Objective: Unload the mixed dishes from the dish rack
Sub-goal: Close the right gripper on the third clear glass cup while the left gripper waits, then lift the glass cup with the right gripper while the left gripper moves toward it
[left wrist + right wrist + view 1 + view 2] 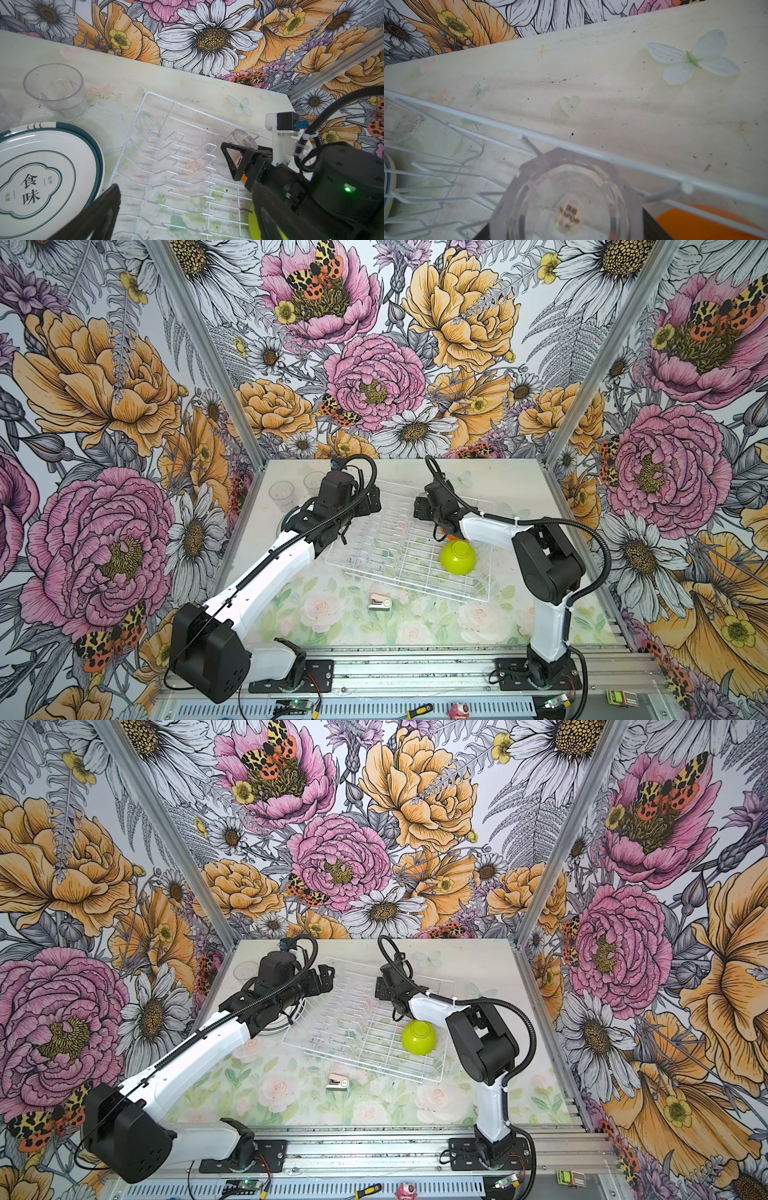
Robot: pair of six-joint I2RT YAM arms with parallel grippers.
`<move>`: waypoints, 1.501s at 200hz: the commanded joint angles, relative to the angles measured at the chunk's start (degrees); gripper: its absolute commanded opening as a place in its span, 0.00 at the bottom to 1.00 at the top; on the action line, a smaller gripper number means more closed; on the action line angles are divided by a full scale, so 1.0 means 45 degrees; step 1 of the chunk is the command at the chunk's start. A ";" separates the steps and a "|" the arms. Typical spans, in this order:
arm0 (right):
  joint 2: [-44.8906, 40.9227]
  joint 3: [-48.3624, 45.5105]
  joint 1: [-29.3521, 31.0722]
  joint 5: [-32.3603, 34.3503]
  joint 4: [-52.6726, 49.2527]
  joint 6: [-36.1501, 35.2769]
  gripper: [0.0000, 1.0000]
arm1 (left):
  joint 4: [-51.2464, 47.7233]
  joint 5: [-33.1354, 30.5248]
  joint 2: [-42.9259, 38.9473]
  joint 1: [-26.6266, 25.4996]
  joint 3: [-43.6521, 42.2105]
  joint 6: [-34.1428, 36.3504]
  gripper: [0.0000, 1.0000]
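Right gripper (239,146) jaws flank the clear tumbler (566,203) in the dish rack (187,108), apparently pinching it; left gripper (325,977) jaws spread.

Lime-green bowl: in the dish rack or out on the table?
In. The lime-green bowl sits on the wire floor of the dish rack, near its right side, in both top views.

**newbie:** where was everything?

**rackfan:** white wire dish rack (386,556) sat skewed mid-table, lime-green bowl (458,558) upside down in its near right corner, teal-rimmed plates (47,166) stacked just left, clear tumbler (281,492) upright by the table's far left corner.
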 commanded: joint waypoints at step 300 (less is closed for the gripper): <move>-0.6509 -0.2762 -0.0332 -0.4293 0.2372 0.3902 0.54 | 0.3987 0.1641 -0.2357 -0.0230 -0.2701 -0.1119 0.99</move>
